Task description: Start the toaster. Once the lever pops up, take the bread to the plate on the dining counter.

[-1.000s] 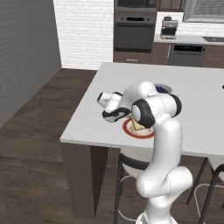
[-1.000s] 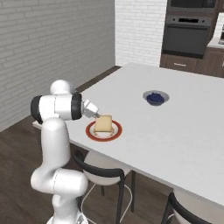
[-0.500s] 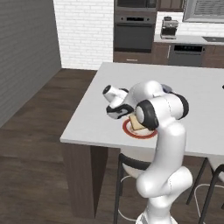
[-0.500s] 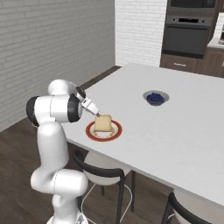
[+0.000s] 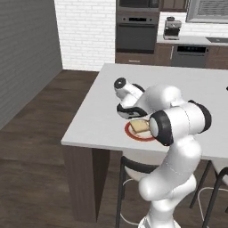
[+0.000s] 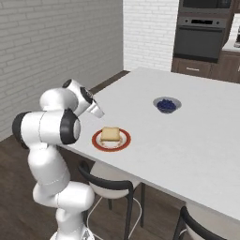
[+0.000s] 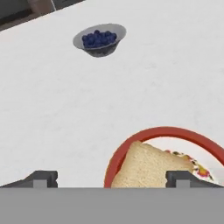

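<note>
The tan bread (image 5: 140, 126) (image 6: 110, 134) lies flat on the red-rimmed plate (image 5: 130, 132) (image 6: 98, 143) near the front edge of the white dining counter (image 5: 100, 111) (image 6: 187, 140). My gripper (image 5: 126, 114) (image 6: 99, 112) hovers just above and beside the plate, open, with nothing between its fingers. In the hand view the gripper (image 7: 111, 179) looks down on the bread (image 7: 148, 168) and the plate (image 7: 166, 131), its fingertips (image 7: 41, 178) standing wide apart. The toaster is out of view.
A grey bowl of blueberries (image 6: 166, 104) (image 7: 99, 39) stands farther out on the counter. Dark stools (image 6: 110, 185) are tucked under its front edge. Ovens and a worktop (image 5: 178, 40) line the back wall.
The jaws have widened and let go of the bread, which stays on the plate. The hand has lifted and drawn back from the plate.
</note>
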Robot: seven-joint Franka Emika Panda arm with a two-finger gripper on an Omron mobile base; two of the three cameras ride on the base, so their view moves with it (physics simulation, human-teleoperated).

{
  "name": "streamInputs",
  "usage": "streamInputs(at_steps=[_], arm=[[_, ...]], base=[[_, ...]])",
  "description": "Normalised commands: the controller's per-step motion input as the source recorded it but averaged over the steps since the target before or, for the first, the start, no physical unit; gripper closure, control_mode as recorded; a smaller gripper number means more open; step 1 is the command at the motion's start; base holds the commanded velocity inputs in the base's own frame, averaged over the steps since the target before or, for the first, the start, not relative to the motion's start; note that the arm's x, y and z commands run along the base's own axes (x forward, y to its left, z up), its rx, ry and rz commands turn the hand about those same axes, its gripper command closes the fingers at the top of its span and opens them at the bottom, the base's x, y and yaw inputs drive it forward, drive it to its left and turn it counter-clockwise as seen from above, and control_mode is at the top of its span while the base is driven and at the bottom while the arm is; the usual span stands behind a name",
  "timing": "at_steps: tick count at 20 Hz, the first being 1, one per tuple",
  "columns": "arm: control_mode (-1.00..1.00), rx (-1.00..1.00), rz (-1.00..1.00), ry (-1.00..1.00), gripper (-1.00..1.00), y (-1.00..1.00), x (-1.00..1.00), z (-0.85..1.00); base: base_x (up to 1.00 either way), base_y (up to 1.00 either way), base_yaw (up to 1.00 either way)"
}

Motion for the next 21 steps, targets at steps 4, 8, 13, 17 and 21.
streamInputs(at_steps=[4,8,13,17,21], arm=[[-1.00,0.33,0.04,-0.53,-1.00,-0.05,-0.78,0.94],[-1.00,0.36,0.00,-0.48,-1.00,-0.15,-1.00,0.94],[-1.00,0.31,0.00,-0.39,-1.00,-0.08,-1.00,1.00],[-1.00,0.26,0.00,-0.10,-1.00,-0.13,-1.00,0.99],[-1.00,0.10,0.00,0.28,-1.00,-0.24,-1.00,0.89]], base=[[0.00,0.00,0.00],[0.00,0.00,0.00],[0.00,0.00,0.00],[0.00,0.00,0.00],[0.00,0.00,0.00]])
